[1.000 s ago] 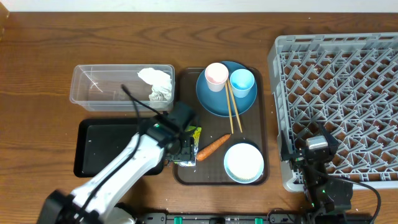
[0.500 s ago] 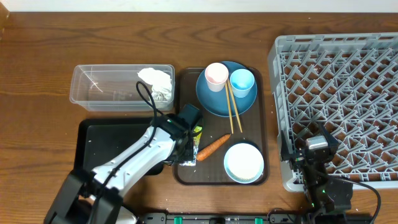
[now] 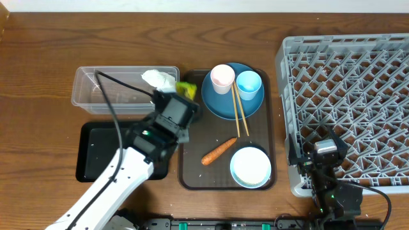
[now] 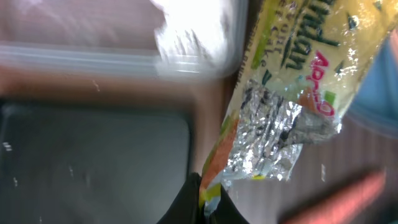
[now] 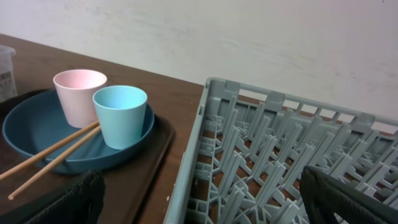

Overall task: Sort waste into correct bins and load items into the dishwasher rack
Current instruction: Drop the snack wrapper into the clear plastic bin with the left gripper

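The left gripper has its 2 fingers pinched shut on the bottom edge of the foil wrapper. The wrapper is shiny silver with a yellow-green part. It hangs by the right end of the clear tub, close to the white paper in the tub. The left arm covers part of the black tray.

On the brown tray lie the carrot and the bowl. The blue plate holds the pink cup, the light blue cup and 2 chopsticks.

The right gripper has its fingers spread wide and holds nothing. The wall of the grey rack stands right in front of it.
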